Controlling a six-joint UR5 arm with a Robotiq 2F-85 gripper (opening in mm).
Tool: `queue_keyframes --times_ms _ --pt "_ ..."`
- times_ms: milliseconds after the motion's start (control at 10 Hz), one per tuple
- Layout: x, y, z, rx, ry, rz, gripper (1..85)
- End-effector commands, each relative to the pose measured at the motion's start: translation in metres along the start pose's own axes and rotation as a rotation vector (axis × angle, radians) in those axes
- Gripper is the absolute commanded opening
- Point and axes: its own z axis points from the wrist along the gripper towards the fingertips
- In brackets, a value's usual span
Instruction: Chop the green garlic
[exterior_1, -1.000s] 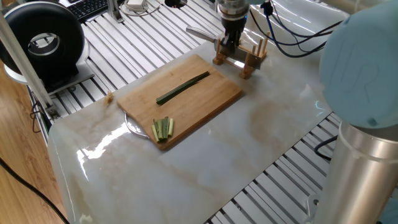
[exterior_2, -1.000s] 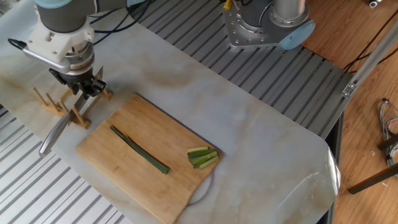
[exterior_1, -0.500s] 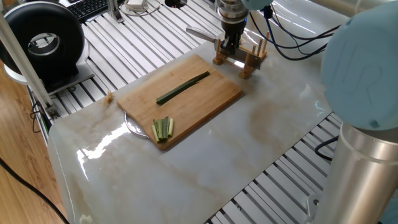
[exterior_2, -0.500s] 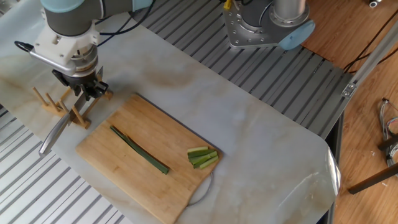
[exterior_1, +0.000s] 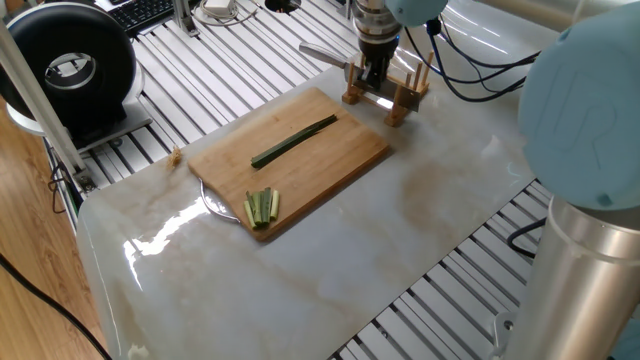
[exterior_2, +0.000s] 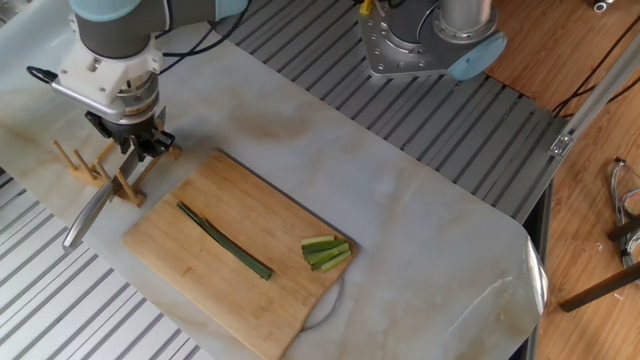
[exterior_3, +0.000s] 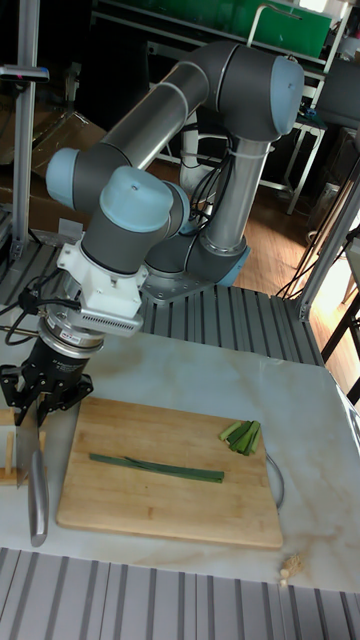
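Observation:
The green garlic (exterior_1: 293, 142) (exterior_2: 223, 240) (exterior_3: 155, 468) lies as one long dark-green stalk across the middle of the wooden cutting board (exterior_1: 335, 165) (exterior_2: 200, 295) (exterior_3: 150, 510). My gripper (exterior_1: 372, 75) (exterior_2: 135, 148) (exterior_3: 47, 398) is off the board's far corner, lowered over the wooden knife rack (exterior_1: 397, 98) (exterior_2: 85, 165). Its fingers stand open on either side of the blade of a knife whose handle (exterior_1: 325, 55) (exterior_2: 88, 215) (exterior_3: 37, 490) sticks out from the rack. The handle itself is mostly clear of the fingers.
A bundle of short paler green sticks (exterior_1: 262, 207) (exterior_2: 326, 252) (exterior_3: 241, 436) sits at the board's near end. A small beige lump (exterior_1: 175, 155) (exterior_3: 290, 570) lies on the marble beside the board. A black round device (exterior_1: 70, 65) stands at the table's far left.
The gripper has shifted slightly at the rack over the knife blade. The knife, stalk and board have not moved.

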Motion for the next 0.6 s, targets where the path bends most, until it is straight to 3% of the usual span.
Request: queue_keyframes --times_ms 0,500 --pt "0.0015 0.0007 0.0043 -0.001 -0.007 0.011 30.7" --pt "0.0031 0.0009 -0.0001 -0.004 -0.008 0.01 30.3"
